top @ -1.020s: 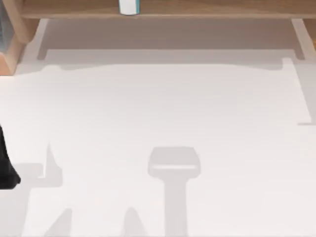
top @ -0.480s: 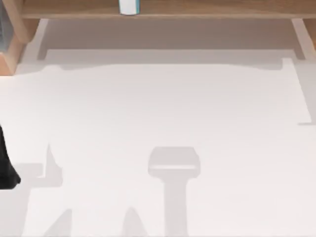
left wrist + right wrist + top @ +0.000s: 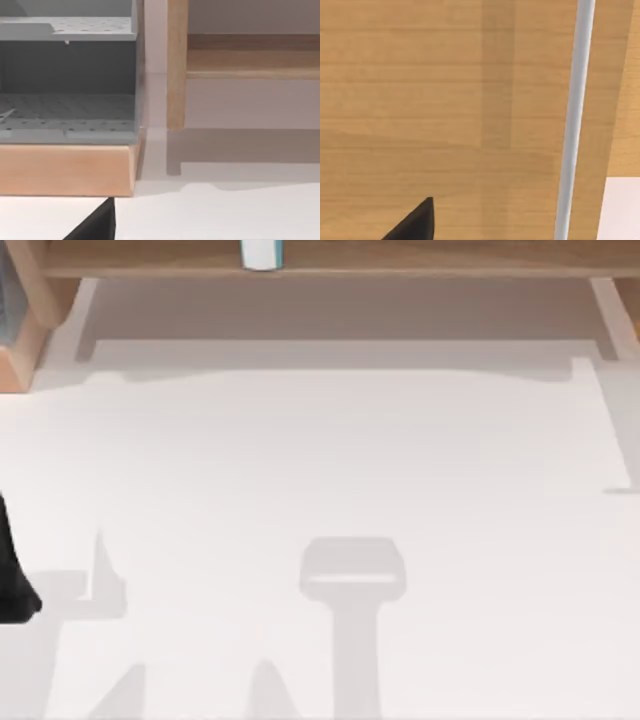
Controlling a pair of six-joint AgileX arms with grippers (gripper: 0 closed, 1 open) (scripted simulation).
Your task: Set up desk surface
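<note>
The desk surface (image 3: 330, 460) is a broad white tabletop that runs from the near edge up to the far edge, with grey shadows lying on it. Along the far edge stands a light-brown wooden shelf frame (image 3: 420, 258), and a small white and teal container (image 3: 261, 253) sits on its board near the middle. At the far left corner, a grey perforated organizer (image 3: 67, 75) rests on a wooden base (image 3: 67, 169), just beside a wooden post (image 3: 176, 65) of the frame. The left arm (image 3: 14, 575) is a dark shape at the left edge of the table. Whether either claw is open, or has hold of anything, I cannot tell. The right wrist view faces a wooden panel (image 3: 440, 100) with a white rod (image 3: 575, 115) across it.
</note>
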